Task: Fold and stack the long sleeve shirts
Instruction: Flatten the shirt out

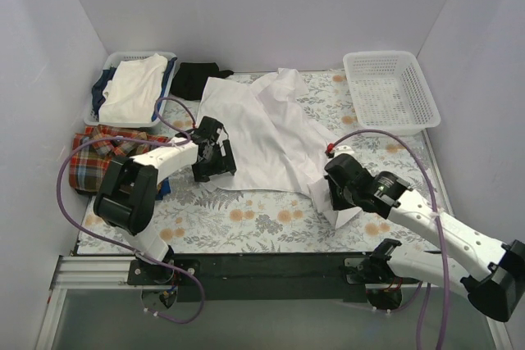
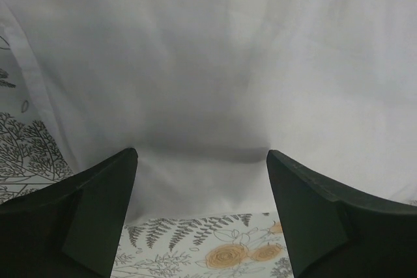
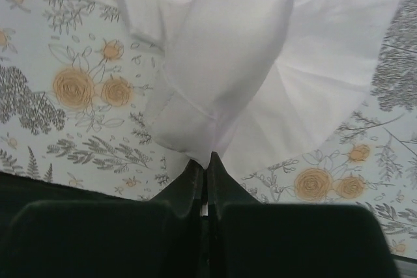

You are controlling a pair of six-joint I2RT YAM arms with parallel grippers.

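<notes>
toward the near right of the counter, the right tool is closed, its fingertips pressed together on a fold of the white shirt; in the right wrist view the pinched cloth bulges out just beyond the tips as a rounded, doubled pouch above the flower-printed surface. at the near left, the left tool stands with its jaws spread wide and nothing gripped between them; the left wrist view shows the shirt's left edge lying between and beyond the two dark fingers, with printed counter visible just below it. whether those fingers touch the cloth cannot be told. the white shirt itself is spread unfolded across the middle of the counter, wrinkled, running from the near right corner held by the right tool back toward the far centre. the plaid shirt lies bunched at the left edge of the counter, beside the left arm and apart from the white shirt. behind it, at the far left, a pale blue basket holds a folded white garment. a black garment lies just right of that basket, near the far edge of the white shirt. at the far right corner stands a white basket.
</notes>
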